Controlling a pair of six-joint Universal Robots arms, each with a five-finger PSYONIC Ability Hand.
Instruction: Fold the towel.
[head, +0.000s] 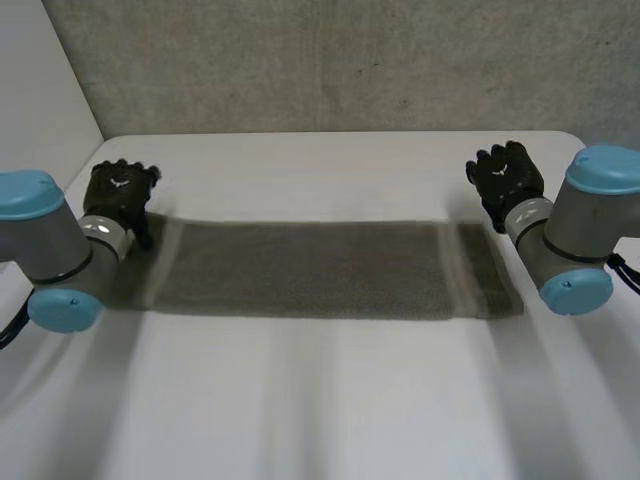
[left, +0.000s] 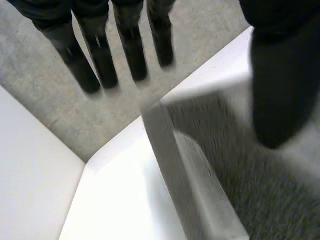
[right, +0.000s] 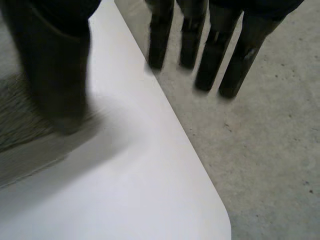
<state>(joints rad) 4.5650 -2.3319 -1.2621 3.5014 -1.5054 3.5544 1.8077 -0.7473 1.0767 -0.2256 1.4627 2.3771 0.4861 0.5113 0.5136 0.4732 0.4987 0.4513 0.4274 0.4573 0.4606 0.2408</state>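
A dark grey towel (head: 320, 268) with a pale stripe near each short end lies spread out in a long strip across the white table (head: 320, 400). My left hand (head: 120, 195) hovers at the towel's left end, its far corner. In the left wrist view the left hand (left: 100, 55) has straight fingers held apart from the thumb (left: 282, 90), and the towel (left: 260, 195) lies below with nothing gripped. My right hand (head: 508, 180) sits just beyond the towel's right far corner. Its fingers (right: 215, 45) are straight too, above the table edge, and hold nothing. The towel (right: 15, 115) lies beside the right thumb.
A concrete wall (head: 330, 60) rises behind the table. The table's rounded far right corner (right: 220, 220) lies close under my right hand, with the concrete wall (right: 270, 150) past it. Bare tabletop stretches in front of the towel.
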